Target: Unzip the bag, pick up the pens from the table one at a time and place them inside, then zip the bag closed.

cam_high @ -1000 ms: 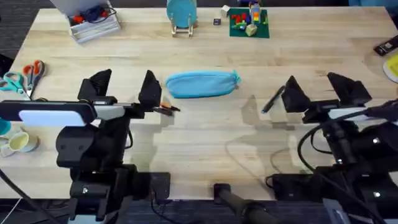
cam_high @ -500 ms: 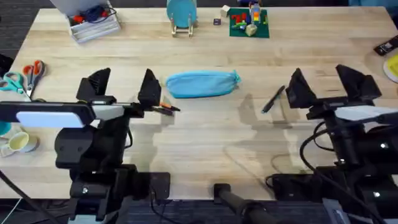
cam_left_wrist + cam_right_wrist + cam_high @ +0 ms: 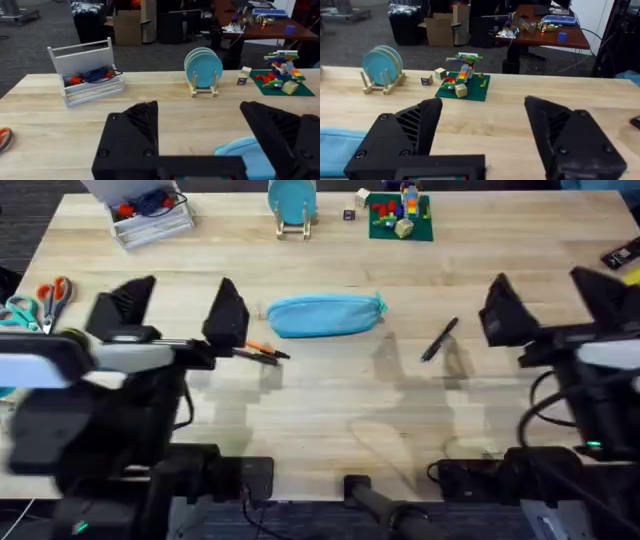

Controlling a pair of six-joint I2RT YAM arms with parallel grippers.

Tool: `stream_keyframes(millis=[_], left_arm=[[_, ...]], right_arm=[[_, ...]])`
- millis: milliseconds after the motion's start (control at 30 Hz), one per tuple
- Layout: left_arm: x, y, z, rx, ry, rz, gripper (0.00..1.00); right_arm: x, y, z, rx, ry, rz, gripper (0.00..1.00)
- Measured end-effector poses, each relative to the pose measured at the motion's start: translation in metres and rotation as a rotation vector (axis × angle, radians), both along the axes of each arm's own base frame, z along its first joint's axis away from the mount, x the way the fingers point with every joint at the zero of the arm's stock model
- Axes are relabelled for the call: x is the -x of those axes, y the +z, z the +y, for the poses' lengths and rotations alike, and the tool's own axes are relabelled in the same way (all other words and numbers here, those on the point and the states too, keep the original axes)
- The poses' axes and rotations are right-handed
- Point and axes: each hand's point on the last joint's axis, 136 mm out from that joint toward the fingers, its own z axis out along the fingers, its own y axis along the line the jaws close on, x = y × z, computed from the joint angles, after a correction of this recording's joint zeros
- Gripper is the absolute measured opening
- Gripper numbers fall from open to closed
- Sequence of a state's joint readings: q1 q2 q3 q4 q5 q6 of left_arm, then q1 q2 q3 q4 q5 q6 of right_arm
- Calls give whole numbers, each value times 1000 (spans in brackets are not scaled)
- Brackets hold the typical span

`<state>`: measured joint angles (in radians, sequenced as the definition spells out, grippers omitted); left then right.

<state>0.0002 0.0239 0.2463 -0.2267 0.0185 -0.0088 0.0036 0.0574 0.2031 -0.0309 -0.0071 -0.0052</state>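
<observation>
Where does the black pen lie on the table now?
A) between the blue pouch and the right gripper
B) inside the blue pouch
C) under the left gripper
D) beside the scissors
A: the black pen lies bare on the table, right of the blue pouch and left of the open right gripper.

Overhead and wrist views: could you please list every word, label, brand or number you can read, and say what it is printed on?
No readable text in any view.
The bag: no label or brand visible.
The black pen and orange pens: any print too small to read.
Small cube beside the plate stand: a dark face, its marking too blurred to read.
</observation>
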Motion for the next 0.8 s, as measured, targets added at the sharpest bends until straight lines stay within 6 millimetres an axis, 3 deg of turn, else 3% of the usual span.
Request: stream_keyframes(millis=[233,400,567,800], left_arm=[[10,39,0,-45,-3,102,993],[3,52,0,-57,-7,227,993],[-12,53,-4,-57,-34,362,993],[-35,52,-11,-43,-80,522,993]], right_arm=[[-4,32,0,0,0,163,996],[-20,42,4,3,25,344,996],[-38,38,9,3,55,535,996],[-57,16,11,-4,69,811,996]])
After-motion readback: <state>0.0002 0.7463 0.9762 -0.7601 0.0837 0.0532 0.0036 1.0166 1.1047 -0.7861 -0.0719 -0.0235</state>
